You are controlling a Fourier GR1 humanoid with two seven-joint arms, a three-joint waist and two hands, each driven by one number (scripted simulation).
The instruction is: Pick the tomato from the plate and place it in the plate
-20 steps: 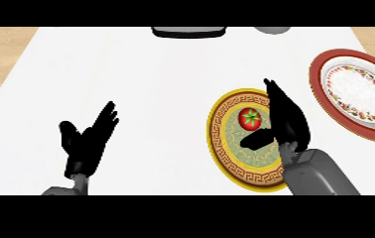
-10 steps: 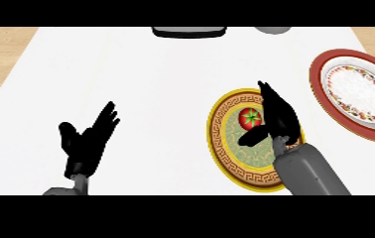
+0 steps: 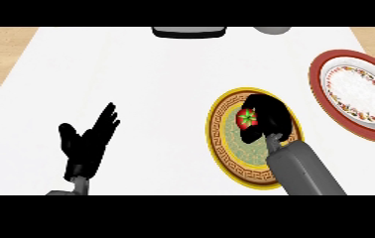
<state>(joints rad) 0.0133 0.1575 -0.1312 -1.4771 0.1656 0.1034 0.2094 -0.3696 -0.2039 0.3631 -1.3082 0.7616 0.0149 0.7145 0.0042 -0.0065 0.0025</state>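
A red tomato (image 3: pixel 246 117) with a green stem lies on the yellow-rimmed patterned plate (image 3: pixel 227 152) at centre right. My right hand (image 3: pixel 269 114) is over that plate with its fingers curled round the tomato's right side and top. A second plate (image 3: pixel 344 86), red-rimmed with a white floral middle, sits at the right edge. My left hand (image 3: pixel 86 142) rests open at lower left, fingers up, away from both plates.
A dark rectangular object (image 3: pixel 187 31) and a grey round object (image 3: pixel 273 30) sit at the counter's far edge. The white countertop (image 3: pixel 147 78) spreads between the hands. Wooden surface (image 3: pixel 15 36) shows at the far left corner.
My right hand has moved left over the yellow plate and its fingers have curled down around the tomato. The left hand has stayed still.
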